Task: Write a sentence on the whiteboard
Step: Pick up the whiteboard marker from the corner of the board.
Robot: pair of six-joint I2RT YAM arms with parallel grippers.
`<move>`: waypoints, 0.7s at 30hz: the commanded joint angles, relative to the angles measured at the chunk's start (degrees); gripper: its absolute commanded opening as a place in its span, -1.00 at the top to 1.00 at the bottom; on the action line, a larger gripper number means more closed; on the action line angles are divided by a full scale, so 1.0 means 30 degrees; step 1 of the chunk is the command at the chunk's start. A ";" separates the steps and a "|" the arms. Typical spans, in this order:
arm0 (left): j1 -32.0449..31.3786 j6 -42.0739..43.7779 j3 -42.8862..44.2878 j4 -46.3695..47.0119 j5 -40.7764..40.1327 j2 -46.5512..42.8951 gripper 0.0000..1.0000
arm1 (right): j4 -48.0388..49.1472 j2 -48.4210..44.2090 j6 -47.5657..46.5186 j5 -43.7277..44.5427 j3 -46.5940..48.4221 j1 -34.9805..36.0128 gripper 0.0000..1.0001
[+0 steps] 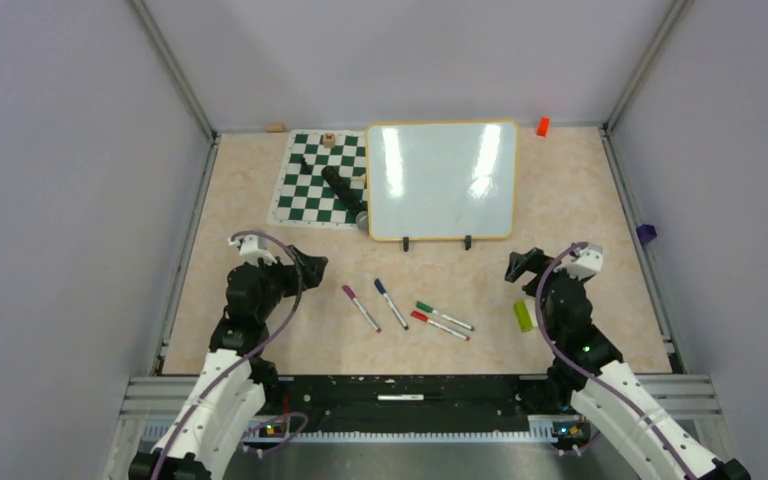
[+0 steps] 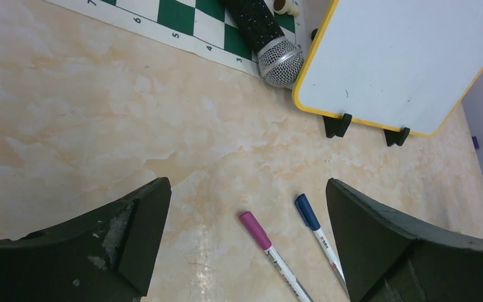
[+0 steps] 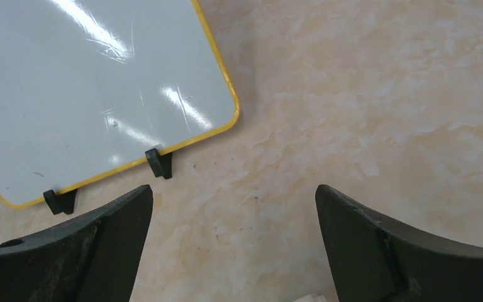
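My left fingers (image 1: 312, 265) are spread wide over bare table (image 1: 260, 200) and hold nothing. In the left wrist view a pink-capped marker (image 2: 270, 248) and a blue-capped marker (image 2: 317, 229) lie on the table between them, side by side and apart from each other. My right fingers (image 1: 520, 265) are just as wide and grip nothing, with only marbled table showing in the gap.

The whiteboard (image 1: 440, 180) stands tilted at the far middle of the table. Its yellow-orange rim is all in view, and its face is glossy white with glare streaks. Two small black clips (image 1: 405, 241) sit on its near edge, the side towards me.

On my left a green-and-white chessboard mat (image 1: 310, 190) lies just beside the whiteboard. A black microphone (image 1: 343, 190) lies slantwise across the mat, with its silver mesh head against the whiteboard's near left corner.

Between my arms, nearer than the whiteboard, four markers lie loose. Besides the pink and blue ones there are a green-capped marker (image 1: 444, 316) and a red-capped marker (image 1: 439, 325), close together. A small yellow-green block (image 1: 524, 316) lies beside my right arm.
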 commanded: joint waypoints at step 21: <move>-0.0045 0.0437 -0.0709 0.1491 0.1414 -0.1254 -0.90 | -0.2512 1.4771 -0.3894 -0.6439 1.0418 0.8857 -0.50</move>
